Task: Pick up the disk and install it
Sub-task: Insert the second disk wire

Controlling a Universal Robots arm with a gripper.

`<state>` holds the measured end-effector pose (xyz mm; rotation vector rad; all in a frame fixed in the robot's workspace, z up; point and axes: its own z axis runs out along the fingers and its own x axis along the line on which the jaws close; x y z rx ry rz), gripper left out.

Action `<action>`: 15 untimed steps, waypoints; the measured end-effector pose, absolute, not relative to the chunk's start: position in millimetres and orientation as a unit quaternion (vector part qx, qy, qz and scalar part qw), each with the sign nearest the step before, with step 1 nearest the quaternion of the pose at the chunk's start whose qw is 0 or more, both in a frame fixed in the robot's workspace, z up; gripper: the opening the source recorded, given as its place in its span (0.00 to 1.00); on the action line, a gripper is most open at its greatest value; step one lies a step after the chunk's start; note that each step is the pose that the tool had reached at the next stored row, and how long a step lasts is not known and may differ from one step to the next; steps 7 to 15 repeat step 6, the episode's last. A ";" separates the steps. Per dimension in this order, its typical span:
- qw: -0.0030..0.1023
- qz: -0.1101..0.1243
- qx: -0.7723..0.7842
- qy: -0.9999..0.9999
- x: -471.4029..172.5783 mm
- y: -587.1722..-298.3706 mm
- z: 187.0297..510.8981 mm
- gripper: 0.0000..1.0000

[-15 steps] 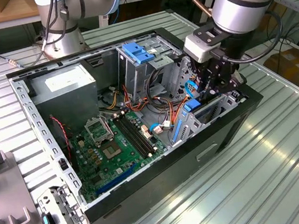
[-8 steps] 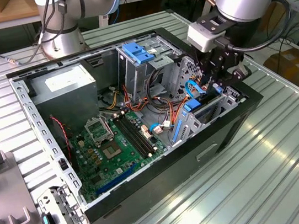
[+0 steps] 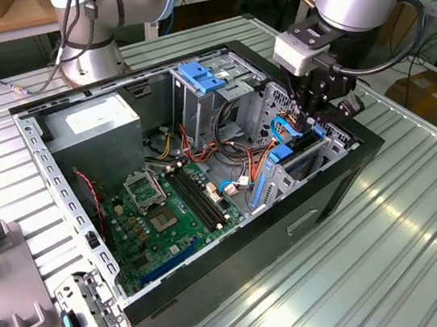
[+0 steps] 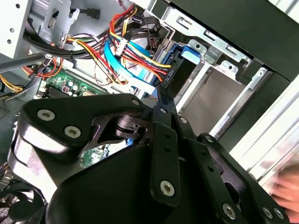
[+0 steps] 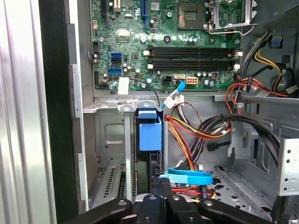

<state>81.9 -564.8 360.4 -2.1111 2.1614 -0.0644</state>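
- Reaching down into the open computer case (image 3: 291, 218) at about 3 o'clock in the exterior view, the gripper (image 3: 308, 122) is working inside the metal drive bay (image 3: 316, 162) at that end
- The gripper is pinching the disk (image 3: 282, 153), its black fingers (image 4: 161, 105) drawn close together on the thin dark edge, as seen in both wrist views
- The disk (image 5: 150, 133) is standing on edge in the bay, between the bay's metal walls, with its blue plastic rail (image 4: 189, 51) facing outward
- A bundle of red, yellow and orange wires (image 4: 135, 51) is running just beside the disk, and a blue flat cable (image 5: 187, 176) is crossing near the fingertips
- The motherboard (image 3: 160, 212) is lying on the case floor toward 7 o'clock in the exterior view, well apart from the gripper
- The grey power-supply box (image 3: 103, 123) is sitting at 10 o'clock inside the case
- A blue bracket (image 3: 202, 76) is resting on the tall metal cage at 12 o'clock
- The case is lying on its side on a slatted metal table (image 3: 426, 248)
- A perforated metal panel (image 3: 89, 312) is lying on the table at 8 o'clock, just beside the case's corner
- A second robot base (image 3: 89, 51) is standing on the table at 11 o'clock, behind the case
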 end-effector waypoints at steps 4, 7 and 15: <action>0.060 -0.021 -0.697 0.714 81.9 -564.8 361.2 0.11; 0.060 -0.021 -0.697 0.714 81.9 -564.8 361.2 0.11; 0.060 -0.021 -0.697 0.714 81.9 -564.8 361.2 0.11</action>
